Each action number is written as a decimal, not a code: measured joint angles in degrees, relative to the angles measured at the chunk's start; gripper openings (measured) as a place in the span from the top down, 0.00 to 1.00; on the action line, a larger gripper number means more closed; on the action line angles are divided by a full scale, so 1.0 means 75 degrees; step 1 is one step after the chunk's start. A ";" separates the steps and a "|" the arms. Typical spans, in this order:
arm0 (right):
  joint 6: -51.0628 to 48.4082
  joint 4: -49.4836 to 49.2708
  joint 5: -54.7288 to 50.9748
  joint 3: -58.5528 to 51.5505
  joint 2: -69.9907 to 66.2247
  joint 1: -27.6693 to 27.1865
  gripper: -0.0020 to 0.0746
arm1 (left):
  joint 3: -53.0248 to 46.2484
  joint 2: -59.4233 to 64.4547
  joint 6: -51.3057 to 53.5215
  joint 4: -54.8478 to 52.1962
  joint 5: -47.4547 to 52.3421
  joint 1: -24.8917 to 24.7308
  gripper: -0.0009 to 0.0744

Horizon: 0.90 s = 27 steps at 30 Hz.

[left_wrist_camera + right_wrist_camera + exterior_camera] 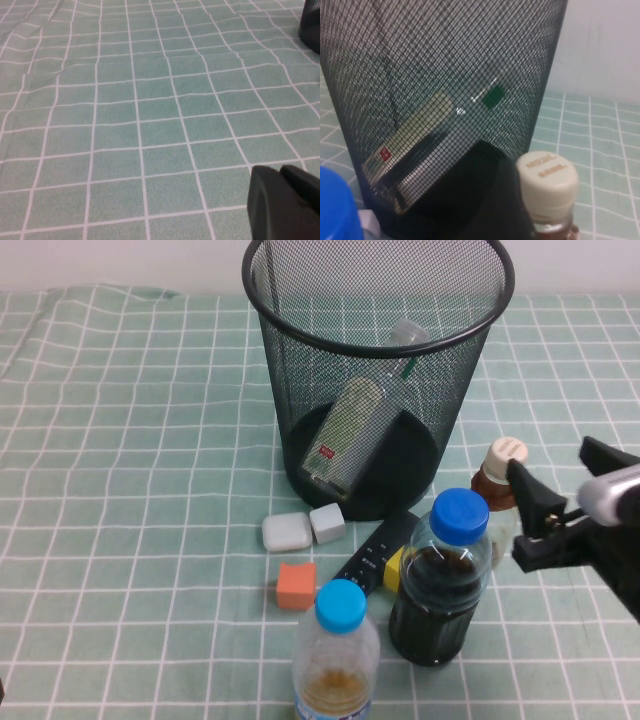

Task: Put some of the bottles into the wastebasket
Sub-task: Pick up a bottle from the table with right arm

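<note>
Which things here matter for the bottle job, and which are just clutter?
Job: wastebasket; labelled bottle inside it; beige-capped bottle by right gripper; two blue-capped bottles.
Clutter: white case, grey cube, orange cube, remote, yellow block. Left gripper parked.

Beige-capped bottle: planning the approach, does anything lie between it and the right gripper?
No. In the high view the right gripper sits right beside the beige-capped bottle, with nothing between. The left gripper hangs over bare cloth.

Four bottles, one wastebasket, two grippers.
One white-capped bottle (350,430) in the wastebasket (470,335); outside, one beige-capped bottle (497,478), two blue-capped bottles (441,575) (one dark-filled). One orange cube (296,585), one grey cube (327,523), one remote (372,555); right gripper (535,522), left gripper (282,205).
</note>
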<state>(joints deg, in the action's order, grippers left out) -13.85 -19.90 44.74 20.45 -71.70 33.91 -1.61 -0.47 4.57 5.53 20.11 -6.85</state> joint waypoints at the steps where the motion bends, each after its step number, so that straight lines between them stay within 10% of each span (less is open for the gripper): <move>1: 0.0018 0.0035 0.0018 0.0095 -0.0212 0.0000 0.28 | 0.0000 0.0000 0.0000 0.0000 0.0000 0.0000 0.99; 27: 0.0191 0.0735 0.0575 0.0706 -0.1757 -0.0437 0.29 | 0.0000 0.0000 0.0000 0.0000 0.0000 0.0000 0.99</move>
<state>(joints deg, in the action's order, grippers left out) -12.42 -14.39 49.05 25.74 -84.88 30.63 -1.61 -0.47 4.57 5.53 20.11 -6.85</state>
